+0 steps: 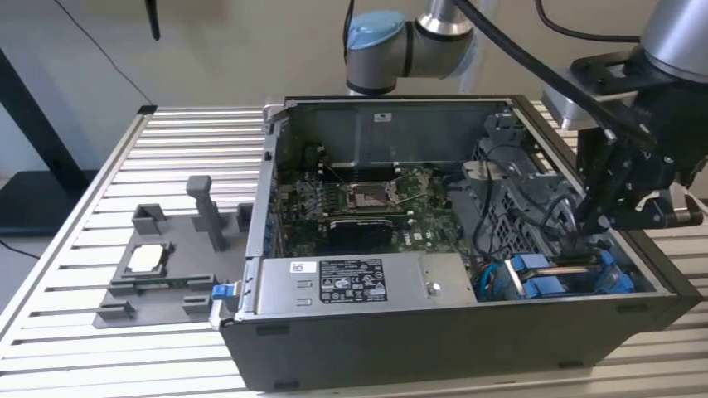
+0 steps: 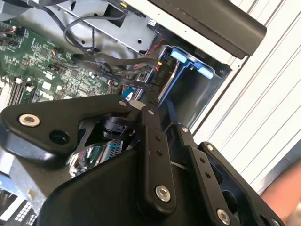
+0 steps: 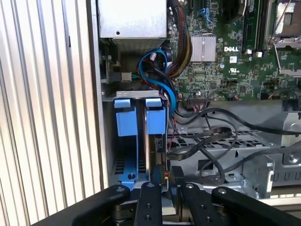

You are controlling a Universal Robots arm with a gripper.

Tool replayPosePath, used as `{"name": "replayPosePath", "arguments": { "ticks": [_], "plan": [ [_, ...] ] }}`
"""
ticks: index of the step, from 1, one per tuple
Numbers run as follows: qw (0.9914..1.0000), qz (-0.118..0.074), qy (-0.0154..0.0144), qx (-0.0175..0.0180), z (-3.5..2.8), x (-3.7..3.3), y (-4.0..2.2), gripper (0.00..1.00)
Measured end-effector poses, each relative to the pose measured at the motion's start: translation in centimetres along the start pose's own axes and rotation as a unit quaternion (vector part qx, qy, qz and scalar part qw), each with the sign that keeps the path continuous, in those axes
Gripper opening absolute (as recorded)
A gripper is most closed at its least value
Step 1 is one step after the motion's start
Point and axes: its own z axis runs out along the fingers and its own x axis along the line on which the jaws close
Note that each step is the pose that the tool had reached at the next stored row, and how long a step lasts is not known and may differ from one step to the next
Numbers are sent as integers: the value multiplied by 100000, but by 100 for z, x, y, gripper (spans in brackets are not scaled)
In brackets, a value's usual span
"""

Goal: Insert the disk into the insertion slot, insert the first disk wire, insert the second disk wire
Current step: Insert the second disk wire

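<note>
The black robot gripper (image 1: 606, 217) is lowered inside the open dark-grey metal computer case (image 1: 443, 332), over the narrow grey metal insertion slot with blue plastic fittings (image 3: 136, 141) in the case corner beside the grey labelled power-supply box (image 1: 354, 282). In the first wrist view the flat disk in its bright blue carrier (image 3: 155, 122) stands on edge in that slot, seated deep. The fingers (image 3: 149, 205) are drawn close together around a black wire connector (image 3: 159, 176) at the disk's edge. The case stands on a slatted white surface (image 1: 133, 166).
</note>
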Motion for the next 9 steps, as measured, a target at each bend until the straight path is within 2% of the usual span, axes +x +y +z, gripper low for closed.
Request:
{"name": "replayPosePath", "arguments": {
  "ticks": [4,8,9],
  "plan": [
    [100000,-1,16,-53,-102,-11,-14,24],
    [100000,7,31,-72,-103,-11,-18,24],
    [100000,-2,110,-179,-103,-12,-27,24]
  ]
}}
